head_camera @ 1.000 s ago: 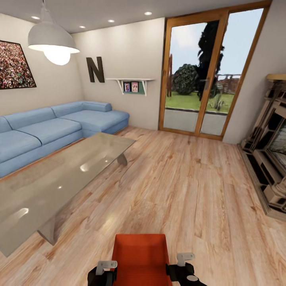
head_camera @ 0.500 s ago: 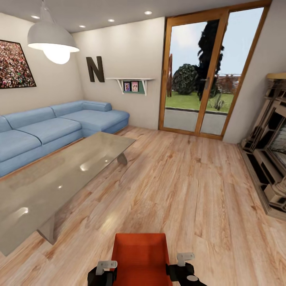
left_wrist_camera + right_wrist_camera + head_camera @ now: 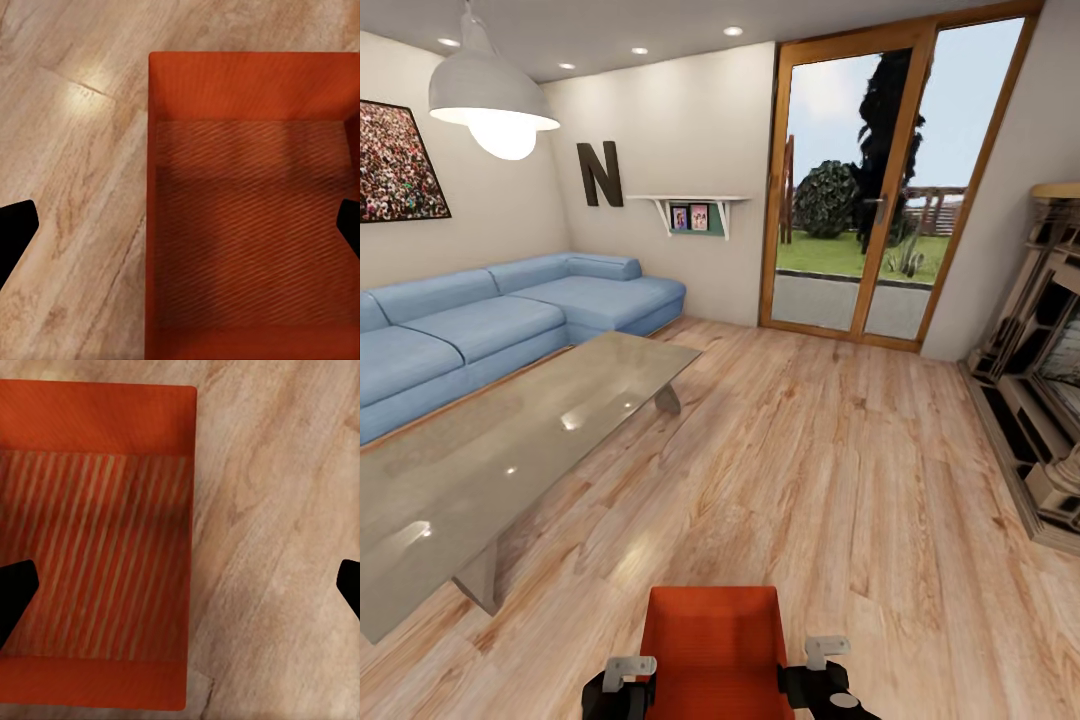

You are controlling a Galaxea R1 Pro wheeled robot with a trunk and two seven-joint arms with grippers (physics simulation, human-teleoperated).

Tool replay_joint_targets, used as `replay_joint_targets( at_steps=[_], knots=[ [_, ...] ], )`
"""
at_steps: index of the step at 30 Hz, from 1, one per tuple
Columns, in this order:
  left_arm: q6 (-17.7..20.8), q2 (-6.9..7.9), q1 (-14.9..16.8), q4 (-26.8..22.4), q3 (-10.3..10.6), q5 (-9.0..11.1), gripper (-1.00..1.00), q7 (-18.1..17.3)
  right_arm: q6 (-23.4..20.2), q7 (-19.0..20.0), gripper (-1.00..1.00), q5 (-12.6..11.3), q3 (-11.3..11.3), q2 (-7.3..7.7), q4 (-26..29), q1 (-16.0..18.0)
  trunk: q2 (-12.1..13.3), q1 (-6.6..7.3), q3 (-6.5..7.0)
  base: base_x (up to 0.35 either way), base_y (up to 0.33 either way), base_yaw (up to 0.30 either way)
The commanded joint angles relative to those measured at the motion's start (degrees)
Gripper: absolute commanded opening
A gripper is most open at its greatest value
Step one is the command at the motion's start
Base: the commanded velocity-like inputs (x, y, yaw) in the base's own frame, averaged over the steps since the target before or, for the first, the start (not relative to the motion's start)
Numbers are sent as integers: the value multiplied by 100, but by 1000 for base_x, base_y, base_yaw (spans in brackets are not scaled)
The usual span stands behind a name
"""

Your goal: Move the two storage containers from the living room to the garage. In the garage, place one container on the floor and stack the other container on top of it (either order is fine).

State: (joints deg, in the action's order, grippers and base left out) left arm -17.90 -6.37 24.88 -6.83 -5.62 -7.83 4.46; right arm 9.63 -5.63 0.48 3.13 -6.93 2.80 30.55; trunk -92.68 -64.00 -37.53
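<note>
Low at the near edge of the head view, one red-orange storage container sits between the left gripper and the right gripper, each straddling a side wall with its fingers spread. The room is the living room: a light wood plank floor runs to a glazed wooden door at the far end, with a blue sofa and a low glass table to the left, and a fireplace surround on the right.

Through the left wrist view, the container shows its ribbed bottom and thin walls over the planks; two dark fingertips stand wide apart, one outside the near wall and one over the interior, so these jaws are open and clamp nothing.

Through the right wrist view, the same holds: the container lies to one side, planks to the other, and the fingertips are spread across its wall, unclosed.

I judge the step to be the first pickup. Next, both grippers would need to close on opposite walls evenly before any lift and the drive to the garage.
</note>
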Motion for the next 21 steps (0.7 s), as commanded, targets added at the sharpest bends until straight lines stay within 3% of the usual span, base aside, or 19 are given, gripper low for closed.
replay_joint_targets(
  at_steps=[1, 6, 21],
  knots=[
    [-21, -3, 5, 6, -46, -61, 100, 20, 13, -32, 100, 5, 31, -1, -6, 4, -2, 1, -5, 0, 0, 0],
    [-21, -4, 6, 6, -45, -61, 100, 20, 13, -34, 100, 5, 31, 1, -7, 4, -2, 1, -5, 0, 0, 0],
    [-21, -4, 6, 6, -45, -61, 100, 20, 13, -31, 100, 5, 31, -1, -6, 4, -604, -329, -274, 0, 0, 0]
  ],
)
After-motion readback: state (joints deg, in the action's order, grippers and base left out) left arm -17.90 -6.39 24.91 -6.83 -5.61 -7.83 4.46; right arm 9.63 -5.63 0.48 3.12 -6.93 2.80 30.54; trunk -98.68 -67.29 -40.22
